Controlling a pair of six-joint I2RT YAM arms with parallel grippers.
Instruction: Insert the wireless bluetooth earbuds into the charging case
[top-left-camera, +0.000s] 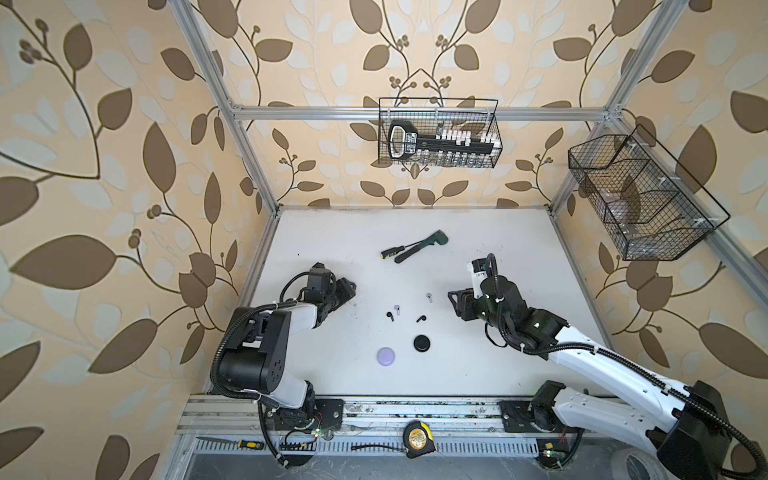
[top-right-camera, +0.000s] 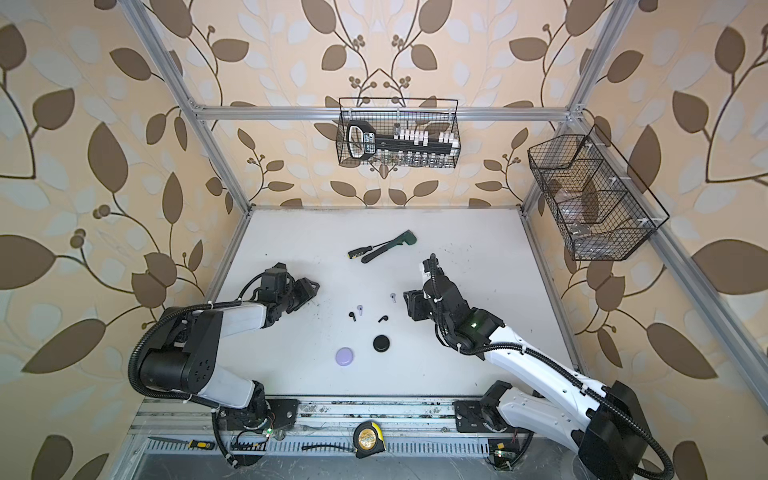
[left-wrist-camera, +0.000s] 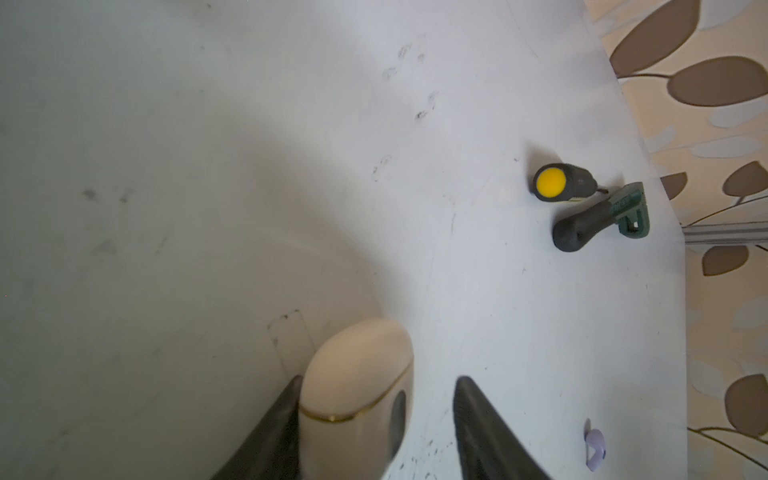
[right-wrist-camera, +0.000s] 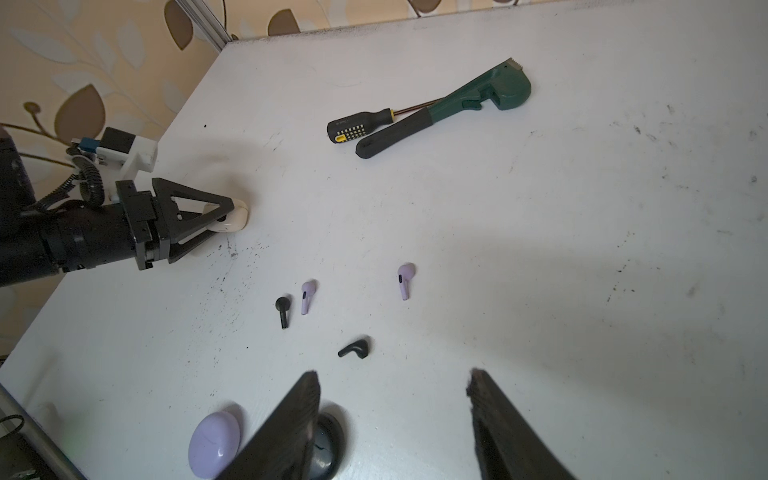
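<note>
Cream case (left-wrist-camera: 357, 374): shut along a gold seam, so its contents are hidden; it is found well left of and behind the black case (top-left-camera: 422, 343).
Black case: shut and laid flat on the bench (top-left-camera: 498, 374); its contents are hidden.
Lilac case (top-left-camera: 386, 356): shut and laid just left of the black case, apart from it; its contents are hidden.
Back basket (top-left-camera: 438, 99): hung on the rail far behind the black case; a black-and-white tool rack is held in it.
Side basket (top-left-camera: 665, 245): hung far right of and behind the black case; what is in it cannot be made out.
Black earbuds: one (top-left-camera: 421, 319) is laid just behind the black case, the other (top-left-camera: 390, 316) behind it to the left; both are outside any case.
Lilac earbuds: one (top-left-camera: 397, 308) is laid just beside the leftward black earbud, the other (top-left-camera: 429, 296) farther behind the black case; neither is cased.
Left gripper (left-wrist-camera: 380, 380): the jaws are released; the cream case is touched by one jaw, and a clear gap is shown to the other.
Right gripper (right-wrist-camera: 392, 374): the jaws are spread with nothing between them, right of and behind the black case; all four earbuds are seen ahead of the jaws, none within them.
Wrench (top-left-camera: 419, 246), screwdriver (top-left-camera: 392, 251): laid side by side well behind the black case.
</note>
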